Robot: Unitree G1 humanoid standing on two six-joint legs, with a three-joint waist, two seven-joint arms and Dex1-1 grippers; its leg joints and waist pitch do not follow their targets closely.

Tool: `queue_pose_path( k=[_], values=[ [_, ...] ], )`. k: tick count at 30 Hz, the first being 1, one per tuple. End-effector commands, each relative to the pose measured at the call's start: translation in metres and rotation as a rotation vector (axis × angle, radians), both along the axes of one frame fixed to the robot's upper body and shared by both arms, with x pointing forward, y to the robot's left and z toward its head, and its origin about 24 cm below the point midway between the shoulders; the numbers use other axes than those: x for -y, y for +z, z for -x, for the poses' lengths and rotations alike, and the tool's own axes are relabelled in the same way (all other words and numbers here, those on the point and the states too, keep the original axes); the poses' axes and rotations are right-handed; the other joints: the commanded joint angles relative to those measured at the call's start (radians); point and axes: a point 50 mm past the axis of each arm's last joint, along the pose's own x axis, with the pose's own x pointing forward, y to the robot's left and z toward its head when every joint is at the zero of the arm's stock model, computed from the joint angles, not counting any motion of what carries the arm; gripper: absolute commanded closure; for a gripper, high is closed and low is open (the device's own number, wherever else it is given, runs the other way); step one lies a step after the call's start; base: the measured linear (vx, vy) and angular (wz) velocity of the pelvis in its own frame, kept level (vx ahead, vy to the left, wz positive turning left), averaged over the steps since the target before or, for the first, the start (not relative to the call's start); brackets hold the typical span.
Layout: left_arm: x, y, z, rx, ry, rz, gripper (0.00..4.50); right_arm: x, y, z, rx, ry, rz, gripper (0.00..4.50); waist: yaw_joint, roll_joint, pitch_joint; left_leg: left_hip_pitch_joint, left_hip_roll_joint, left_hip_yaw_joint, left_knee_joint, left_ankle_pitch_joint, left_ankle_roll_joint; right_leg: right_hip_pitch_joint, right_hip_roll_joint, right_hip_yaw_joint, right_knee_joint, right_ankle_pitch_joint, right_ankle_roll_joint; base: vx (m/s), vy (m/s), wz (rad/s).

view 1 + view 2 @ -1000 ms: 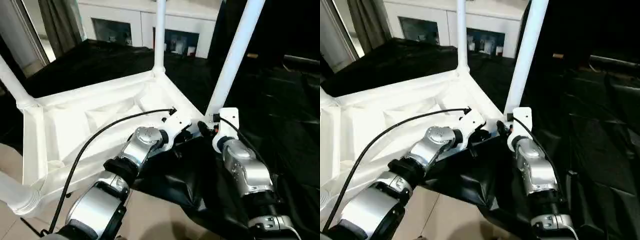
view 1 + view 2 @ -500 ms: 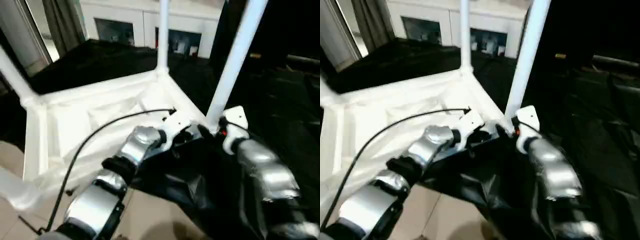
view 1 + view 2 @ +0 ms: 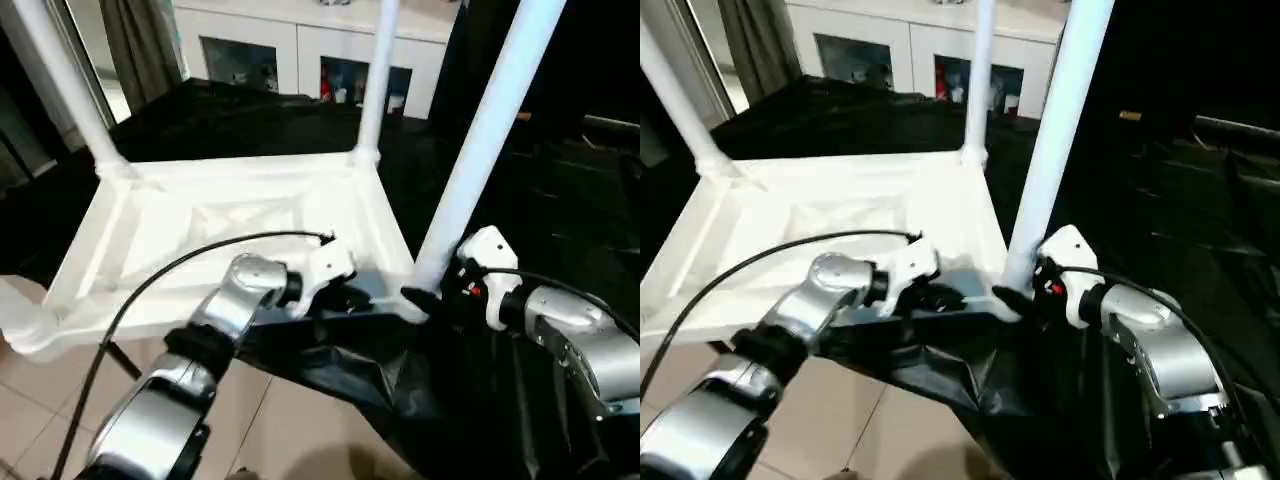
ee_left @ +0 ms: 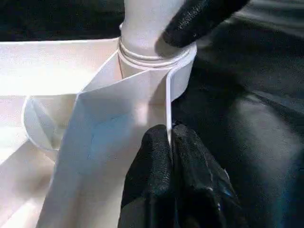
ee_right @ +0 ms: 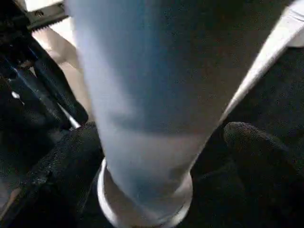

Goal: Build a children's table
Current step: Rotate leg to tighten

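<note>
The children's table lies upside down: its white tabletop shows the ribbed underside. Four white legs stand up from corner sockets, at the near right, far right, far left and near left. My left gripper is shut on the tabletop's thin rim, just beside the near-right socket. My right gripper is open, with its black fingers on either side of the near-right leg's base. One finger rests against the leg, and the other stands a little off it.
A crumpled black sheet covers the ground under and right of the table. Pale floor tiles show in front. A white cabinet stands at the back and a curtain hangs far left. A black cable arcs over my left forearm.
The camera has swung, so the whole scene sits differently. My right forearm now reaches the leg from further right, and its fingers have spread wider around the leg's base. The left gripper stays on the rim.
</note>
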Motion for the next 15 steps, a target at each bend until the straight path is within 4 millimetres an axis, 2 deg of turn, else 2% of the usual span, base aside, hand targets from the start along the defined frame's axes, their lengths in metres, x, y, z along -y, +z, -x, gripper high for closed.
queue_pose_path(
  k=[1,3,4,5,6,15],
  values=[
    [0.007,0.015,0.002,0.033,-0.045,0.111,4.5,0.0,0.003,0.003,-0.004,0.021,-0.014,0.4,-0.003,-0.023,-0.066,-0.001,0.025,-0.002,-0.065,-0.172,0.089,0.056,-0.063,0.052,-0.078,-0.387,-0.132,0.0,0.0,0.0],
    [0.005,0.014,0.002,0.031,-0.045,0.107,4.5,0.0,0.003,0.004,-0.008,0.03,-0.017,0.6,-0.002,-0.024,-0.067,-0.001,0.023,-0.001,-0.065,-0.176,0.084,0.056,-0.061,0.051,-0.079,-0.394,-0.122,0.0,0.0,0.0],
    [0.001,0.014,0.003,0.028,-0.042,0.105,4.5,0.001,0.003,0.006,-0.011,0.039,-0.021,0.6,-0.002,-0.019,-0.065,-0.001,0.023,-0.002,-0.066,-0.18,0.082,0.056,-0.061,0.051,-0.081,-0.398,-0.119,0.0,0.0,0.0],
    [0.0,0.014,0.002,0.027,-0.038,0.105,4.5,0.002,0.004,0.007,-0.012,0.042,-0.022,0.85,-0.002,-0.02,-0.066,-0.001,0.023,-0.002,-0.065,-0.18,0.081,0.057,-0.061,0.051,-0.081,-0.398,-0.117,0.0,0.0,0.0],
    [0.0,0.014,0.002,0.027,-0.038,0.105,4.5,0.002,0.004,0.007,-0.012,0.042,-0.022,0.92,-0.001,-0.021,-0.066,-0.001,0.022,-0.001,-0.065,-0.18,0.081,0.056,-0.06,0.051,-0.082,-0.4,-0.115,0.0,0.0,0.0],
    [-0.004,0.016,0.002,0.026,-0.036,0.098,4.5,0.002,0.001,0.012,-0.034,0.074,-0.018,1.73,-0.004,-0.02,-0.067,-0.003,0.021,-0.002,-0.065,-0.176,0.081,0.058,-0.06,0.049,-0.081,-0.398,-0.113,0.0,0.0,0.0]
  ],
)
